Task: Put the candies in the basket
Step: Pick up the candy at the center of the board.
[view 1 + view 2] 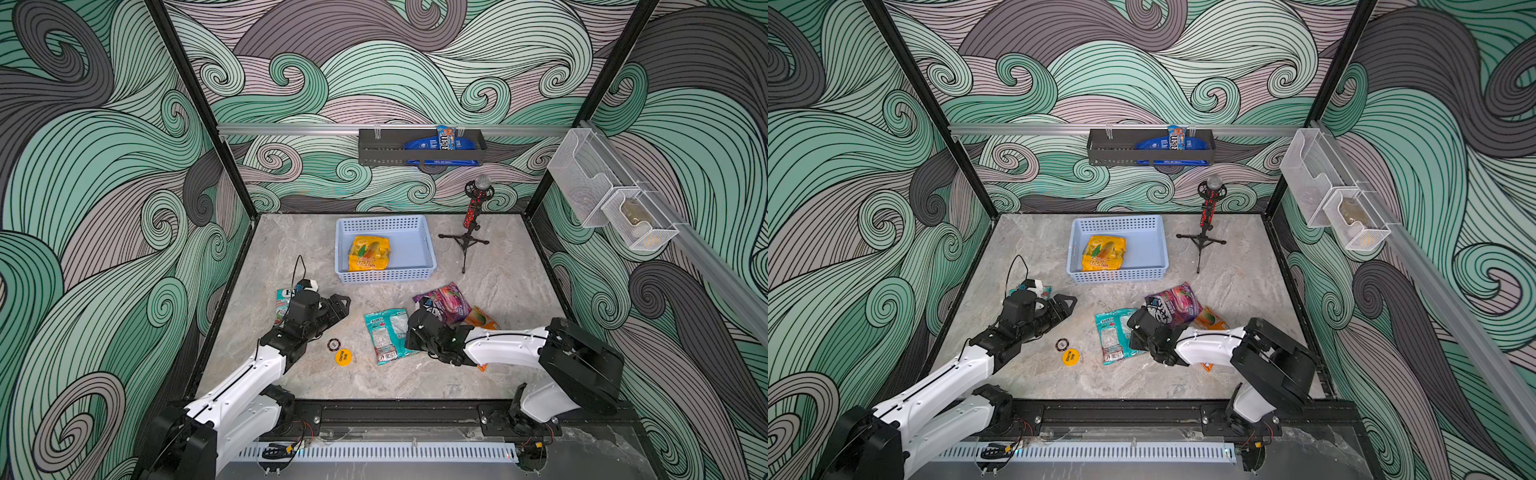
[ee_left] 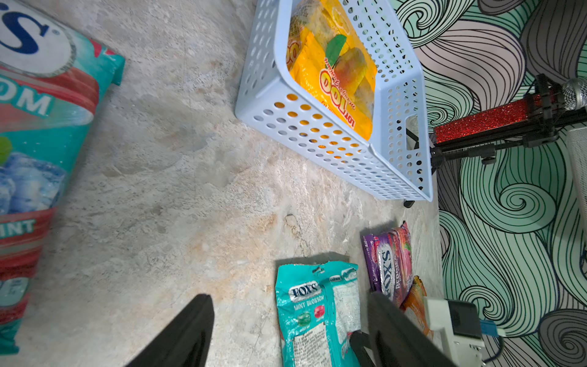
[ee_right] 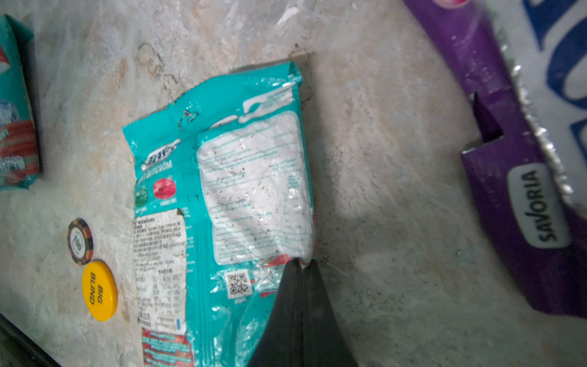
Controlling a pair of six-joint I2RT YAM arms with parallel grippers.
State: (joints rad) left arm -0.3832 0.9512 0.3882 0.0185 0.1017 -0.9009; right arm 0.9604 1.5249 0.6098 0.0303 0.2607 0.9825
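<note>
Right gripper pinches the teal bag; one bag lies in the basket.

In both top views the yellow bag lies in the basket's left half, upper centre of the table. The right jaws are closed on the teal bag's right edge. The purple bag and orange bag touch each other just right of it. The mint bag lies at the left beside the left gripper, whose jaws stand apart, holding nothing.
</note>
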